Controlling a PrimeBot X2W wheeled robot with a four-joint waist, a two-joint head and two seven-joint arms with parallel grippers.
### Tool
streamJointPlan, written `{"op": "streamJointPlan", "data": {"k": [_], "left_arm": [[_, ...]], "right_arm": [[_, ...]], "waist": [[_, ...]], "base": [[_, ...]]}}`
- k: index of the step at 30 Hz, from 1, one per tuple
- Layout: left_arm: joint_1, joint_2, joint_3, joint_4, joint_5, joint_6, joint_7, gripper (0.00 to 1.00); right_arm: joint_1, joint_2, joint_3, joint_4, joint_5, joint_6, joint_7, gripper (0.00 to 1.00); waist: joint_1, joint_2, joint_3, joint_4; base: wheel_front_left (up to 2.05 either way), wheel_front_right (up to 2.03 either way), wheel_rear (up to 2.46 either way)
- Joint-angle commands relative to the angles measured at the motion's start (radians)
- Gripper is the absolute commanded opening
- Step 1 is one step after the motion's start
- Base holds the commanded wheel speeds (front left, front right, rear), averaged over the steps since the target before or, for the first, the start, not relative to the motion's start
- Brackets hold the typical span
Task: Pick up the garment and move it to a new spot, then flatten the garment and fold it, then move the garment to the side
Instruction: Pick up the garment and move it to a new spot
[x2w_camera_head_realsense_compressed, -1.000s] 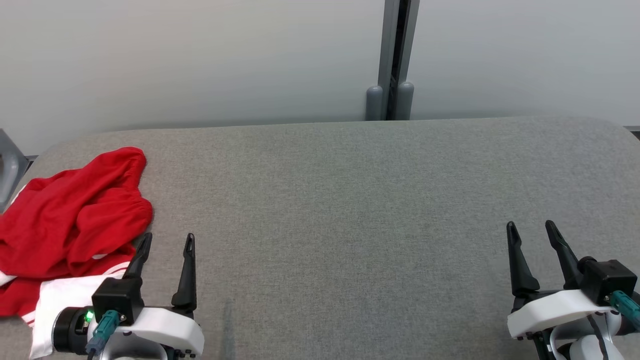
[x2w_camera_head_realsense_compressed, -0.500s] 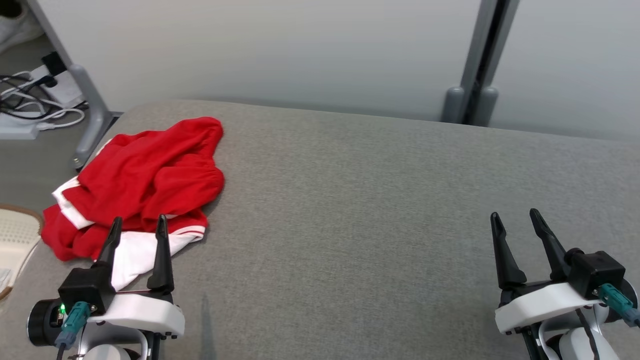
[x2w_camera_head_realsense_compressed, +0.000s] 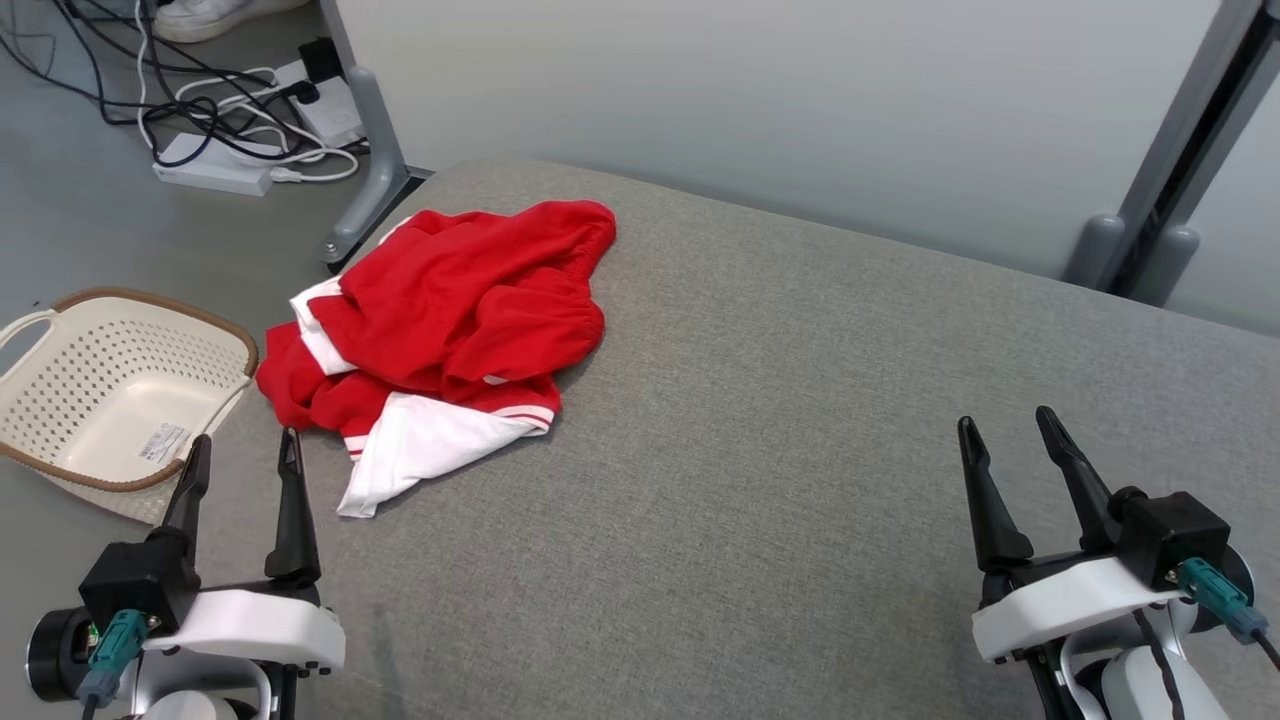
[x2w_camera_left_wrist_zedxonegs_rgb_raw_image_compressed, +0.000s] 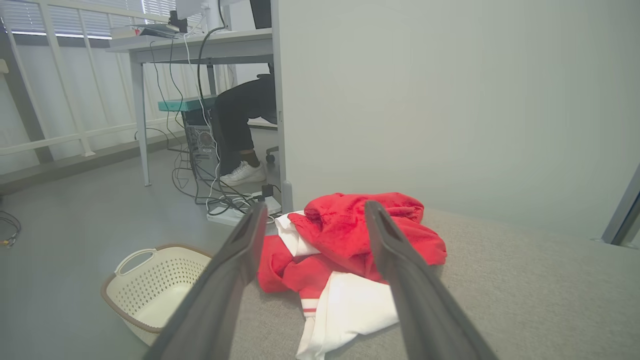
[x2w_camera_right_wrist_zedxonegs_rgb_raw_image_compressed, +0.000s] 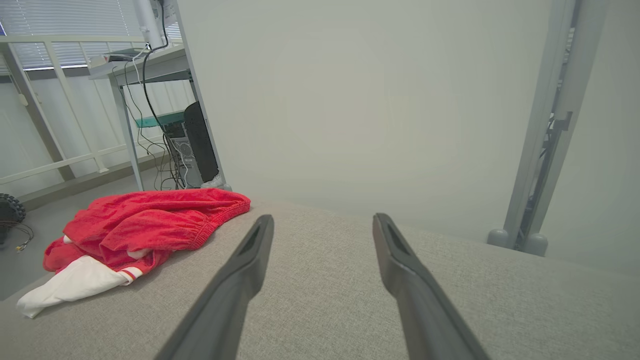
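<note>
Both arms were held well above the near edge of the table (x2w_camera_head_realsense_compressed: 800, 470), with their white wrist housings level and the long dark fingers pointing away from the robot. The left gripper (x2w_camera_head_realsense_compressed: 246, 437) hovered at the table's near left corner with its jaws spread wide and nothing between them. The right gripper (x2w_camera_head_realsense_compressed: 1005, 416), far over on the right side, was likewise parted and empty above bare cloth. The garment (x2w_camera_head_realsense_compressed: 450, 310) lay in a crumpled heap on the far left part of the table, ahead of the left gripper and a little to its right, clear of the fingertips and well apart from the right gripper. It was soft red fabric, bunched into rounded folds with a gathered elastic edge, and a flat white panel with red-striped trim spilled toward the left gripper. The table wore a grey woven cover with rounded corners. A cream perforated plastic basket (x2w_camera_head_realsense_compressed: 110, 350) with a brown rim stood on the floor beside the table's left edge.
</note>
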Motion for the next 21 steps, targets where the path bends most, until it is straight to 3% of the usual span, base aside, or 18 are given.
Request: {"op": "streamJointPlan", "data": {"k": [1,13,21], "left_arm": [[0.001,0.007,0.005,0.002,-0.006,0.001,-0.006,1.00],[-0.023,0.003,-0.007,0.008,-0.015,0.007,-0.005,1.00],[-0.111,0.001,-0.023,0.044,-0.030,-0.013,0.022,1.00]], "right_arm": [[-0.004,-0.002,-0.001,0.003,0.004,0.002,0.001,1.00],[-0.013,-0.005,0.001,0.003,0.003,0.002,0.003,1.00],[-0.031,-0.013,0.005,-0.014,-0.005,0.002,0.020,1.00]], "waist": [[-0.0001,0.0000,0.001,0.015],[-0.0001,0.0000,0.016,0.023],[-0.0001,0.0000,0.063,-0.006]], "base": [[0.00,0.00,0.00],[0.00,0.00,0.00],[0.00,0.00,0.00]]}}
